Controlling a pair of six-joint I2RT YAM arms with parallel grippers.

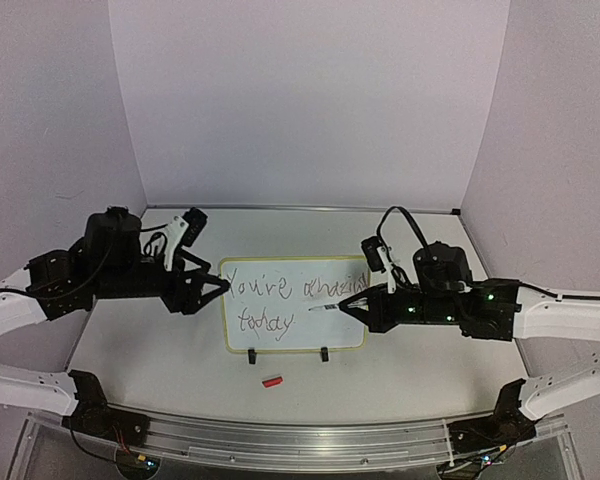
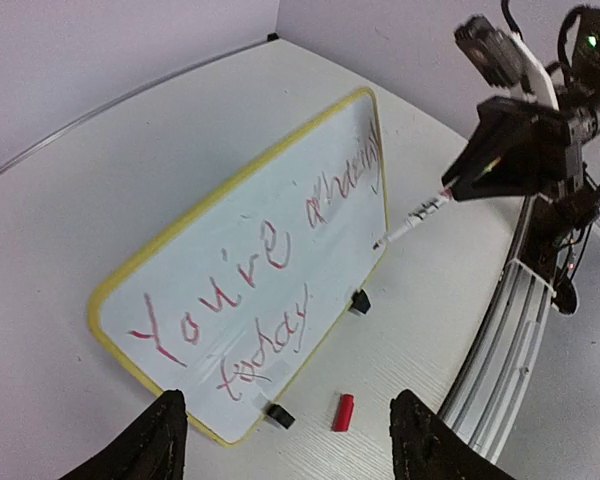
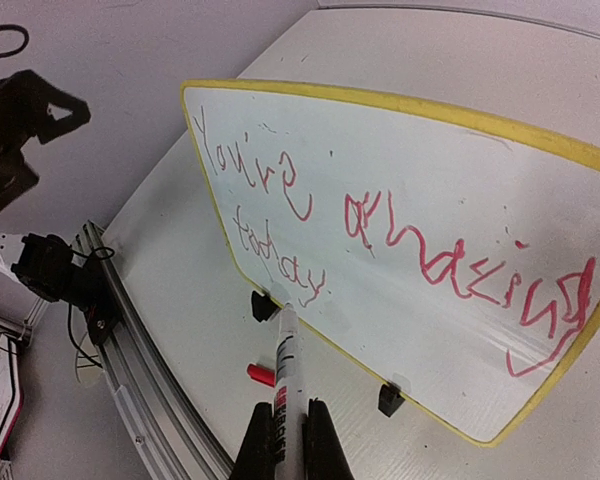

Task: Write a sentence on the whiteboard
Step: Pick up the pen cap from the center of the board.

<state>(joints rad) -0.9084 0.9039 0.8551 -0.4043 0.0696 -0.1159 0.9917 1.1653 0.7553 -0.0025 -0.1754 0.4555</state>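
Observation:
The whiteboard with a yellow frame stands upright in the middle of the table, its two black clip feet on the near edge. The sentence reads "You're amazing today" in red, in two lines; it also shows in the left wrist view and the right wrist view. My right gripper is shut on a white marker, whose tip hovers over the board's right half. My left gripper is open and empty at the board's left edge; its fingertips straddle the board's near corner.
A small red marker cap lies on the table in front of the board, also seen in the left wrist view and the right wrist view. A metal rail runs along the near table edge. Walls enclose the table's back and sides.

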